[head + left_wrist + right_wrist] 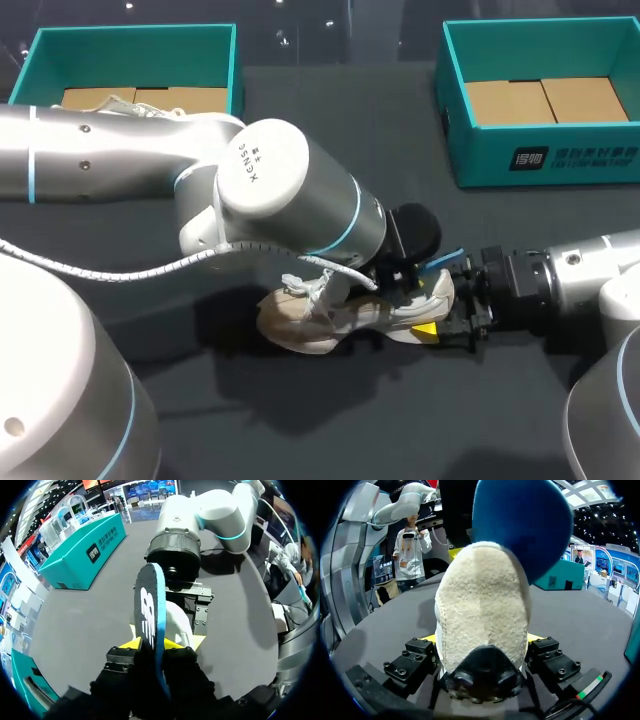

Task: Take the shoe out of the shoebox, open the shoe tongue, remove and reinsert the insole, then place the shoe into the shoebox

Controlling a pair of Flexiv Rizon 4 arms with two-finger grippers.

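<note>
The shoe (330,315) stands on its sole on the table (350,430), out of both teal boxes, toe towards my left and heel towards my right; my right gripper (481,638) is clenched on the heel, one finger on each flank. My left gripper (151,643) grips the insole (149,600) on edge between its yellow tips, and the insole stands up over the heel opening; I cannot tell how much of its far end sits inside the shoe.

The main risk, as I judge it, is the insole; it is thin and soft, pinched near one end only, so any push at an angle may fold or buckle it against the collar rather than slide it along the sole. The two grippers are very close together at the heel; a small misjudged move could bring fingers into contact. If the heel grip slips, the shoe could pivot on the cloth and the opening would turn away from the insole. The loose laces (310,285) lie just beside my left wrist cable (150,268); a withdrawal could drag them. The nearer shoebox (540,160) stands well apart, so the later carry is long.
</note>
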